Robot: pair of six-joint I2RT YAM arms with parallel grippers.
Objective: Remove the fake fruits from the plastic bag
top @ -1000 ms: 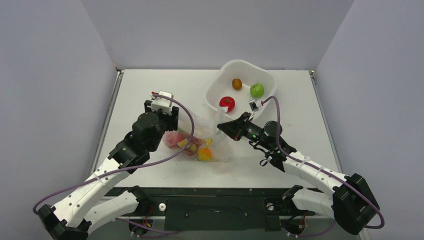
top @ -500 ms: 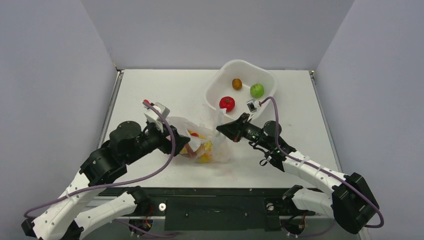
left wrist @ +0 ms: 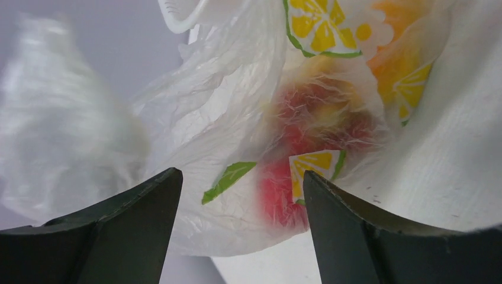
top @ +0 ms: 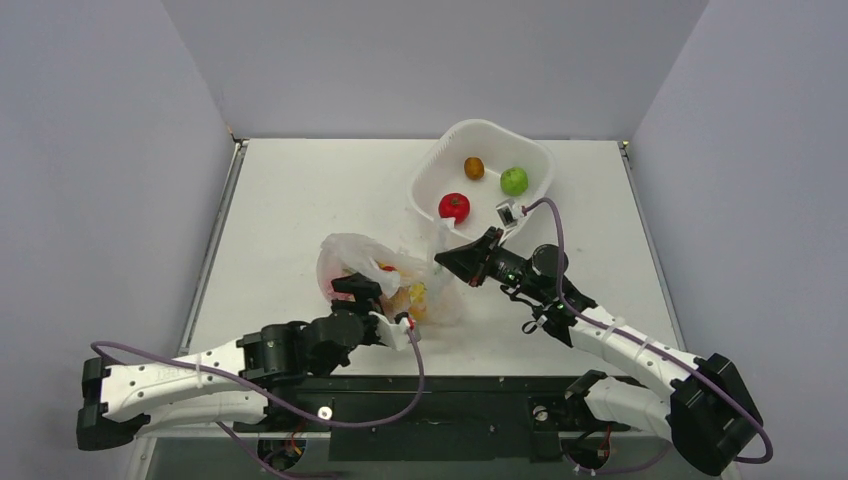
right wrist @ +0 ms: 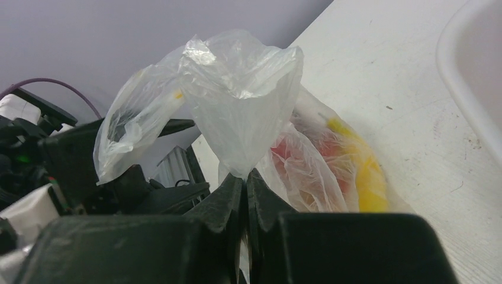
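The left arm has dropped low along the near edge of the table (top: 300, 190). The left gripper (left wrist: 243, 174), fingers apart, faces the plastic bag (top: 348, 252). The right gripper (right wrist: 245, 177) is clamped on the bag's upper fold. The fake fruits (top: 405, 295) lie inside the bag, mid-table.

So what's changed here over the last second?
The left tool swung from the left of the bag round to its near side, and is now low and open toward it. The right tool stays pinched on the bag's top; the tub hasn't moved.
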